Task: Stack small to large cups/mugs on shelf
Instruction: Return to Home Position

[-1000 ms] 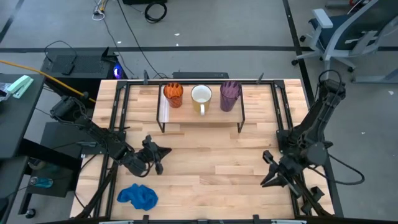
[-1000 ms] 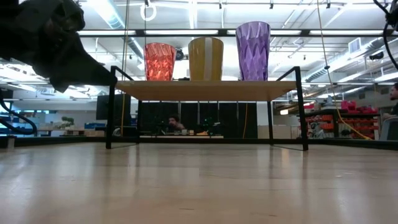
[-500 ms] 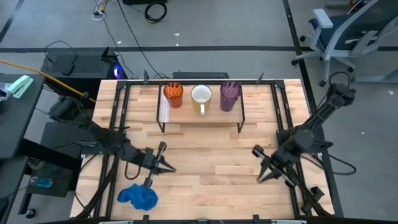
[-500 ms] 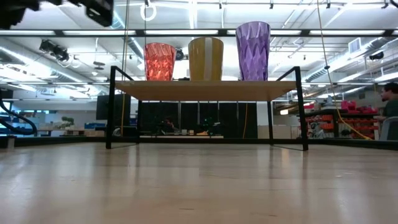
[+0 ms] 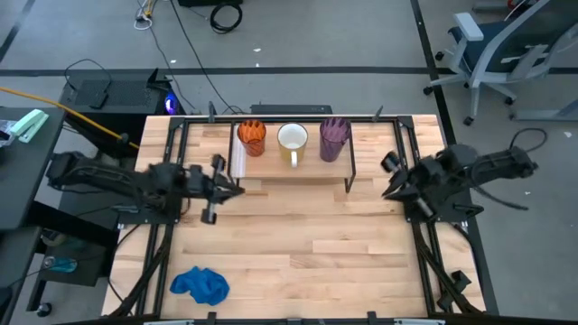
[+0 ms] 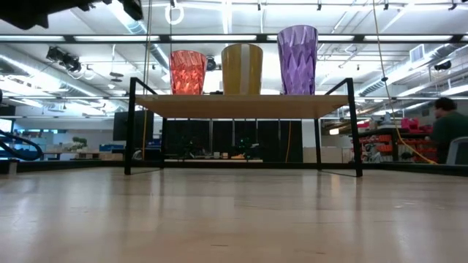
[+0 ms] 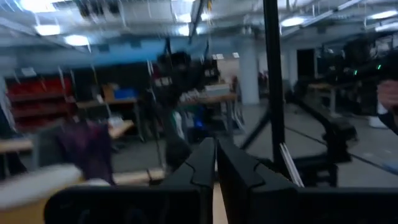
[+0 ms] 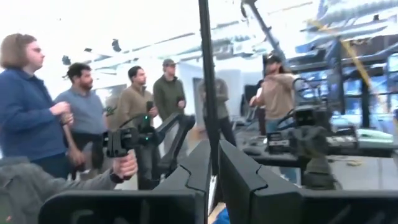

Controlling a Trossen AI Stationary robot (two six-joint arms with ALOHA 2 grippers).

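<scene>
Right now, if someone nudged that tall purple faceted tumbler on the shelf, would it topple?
Possibly: the tall purple faceted tumbler is high for its width and tapers slightly toward its base. It looks rigid, and its ridged sides may help a grip.

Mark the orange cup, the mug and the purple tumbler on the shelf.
orange cup (image 6: 188, 73): low view, middle of its side wall.
mug (image 5: 292, 137): high view, its white inside.
purple tumbler (image 6: 297, 62): low view, middle of its faceted wall.
</scene>
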